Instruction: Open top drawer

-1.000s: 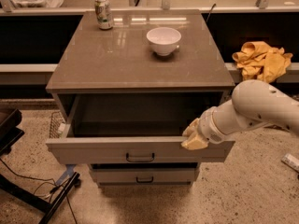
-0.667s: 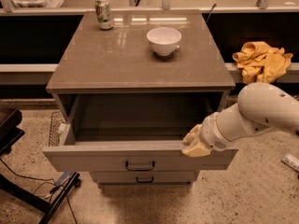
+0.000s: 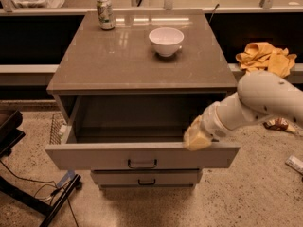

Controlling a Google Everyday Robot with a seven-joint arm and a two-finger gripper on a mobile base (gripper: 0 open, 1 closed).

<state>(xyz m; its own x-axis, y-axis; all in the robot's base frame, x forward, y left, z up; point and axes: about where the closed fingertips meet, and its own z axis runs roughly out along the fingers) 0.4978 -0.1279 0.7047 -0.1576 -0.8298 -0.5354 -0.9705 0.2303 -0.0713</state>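
The top drawer of the grey-taupe cabinet stands pulled far out, its deep grey interior showing and its small black bar handle at the front middle. My gripper sits at the right part of the drawer's front top edge, at the end of the white arm that comes in from the right. A narrower drawer below it is closed.
On the cabinet top stand a white bowl and a can. A yellow cloth lies on a ledge at the right. A black stand with cables is on the floor at the left.
The top drawer is about as far out as before, and my gripper has stayed at its front edge, slightly higher.
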